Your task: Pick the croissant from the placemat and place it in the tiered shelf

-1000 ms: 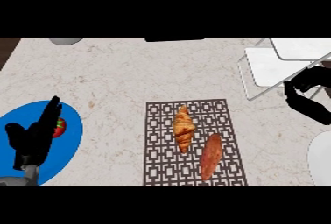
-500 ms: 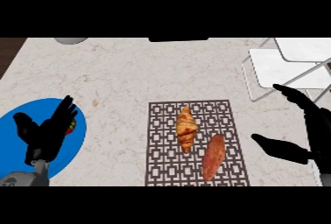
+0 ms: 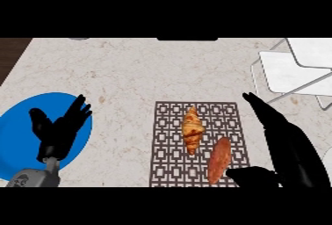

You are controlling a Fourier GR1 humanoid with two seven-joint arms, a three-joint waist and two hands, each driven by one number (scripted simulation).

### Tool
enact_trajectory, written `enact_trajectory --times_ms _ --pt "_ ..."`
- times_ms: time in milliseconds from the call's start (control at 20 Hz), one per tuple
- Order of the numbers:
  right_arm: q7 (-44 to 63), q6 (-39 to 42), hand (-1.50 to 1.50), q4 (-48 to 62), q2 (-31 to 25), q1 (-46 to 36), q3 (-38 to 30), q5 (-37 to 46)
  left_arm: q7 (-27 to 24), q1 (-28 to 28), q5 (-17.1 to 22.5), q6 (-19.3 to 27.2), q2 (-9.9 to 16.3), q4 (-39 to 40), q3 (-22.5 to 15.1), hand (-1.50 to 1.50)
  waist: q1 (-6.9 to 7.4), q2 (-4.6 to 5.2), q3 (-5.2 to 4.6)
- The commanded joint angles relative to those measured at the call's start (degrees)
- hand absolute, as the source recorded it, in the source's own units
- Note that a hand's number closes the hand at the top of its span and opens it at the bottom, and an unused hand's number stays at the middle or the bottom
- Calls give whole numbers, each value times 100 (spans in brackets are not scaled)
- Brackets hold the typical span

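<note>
A golden-brown croissant (image 3: 192, 129) lies lengthwise on the dark patterned placemat (image 3: 171, 163) at the counter's middle. Next to it on the mat, lower right, lies a reddish-orange elongated food item (image 3: 219, 160). My right hand (image 3: 289, 149) is open at the mat's right edge, fingers straight and pointing away, thumb (image 3: 251, 177) spread toward the reddish item; it touches neither food. The white tiered shelf (image 3: 295, 70) stands at the upper right. My left hand (image 3: 58, 130) is open over the blue plate (image 3: 19, 132) at the left, fingers up.
The beige speckled counter (image 3: 130, 74) extends around the mat. A dark strip (image 3: 12, 52) runs along the counter's upper left edge. A white object's edge (image 3: 326, 154) shows at the far right.
My right hand has moved left and down, from beside the shelf to the placemat's right edge. The view has shifted slightly; the left hand stays over the blue plate.
</note>
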Motion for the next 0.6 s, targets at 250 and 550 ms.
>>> enact_trajectory --times_ms 250,550 --pt "2053 844 -150 1168 1298 -1434 346 875 191 93 -65 12 -67 377 -70 0 130 83 -66" --pt "2214 1094 -150 2422 2102 -1647 472 1445 308 51 -123 64 -109 445 -111 0 60 91 -50"
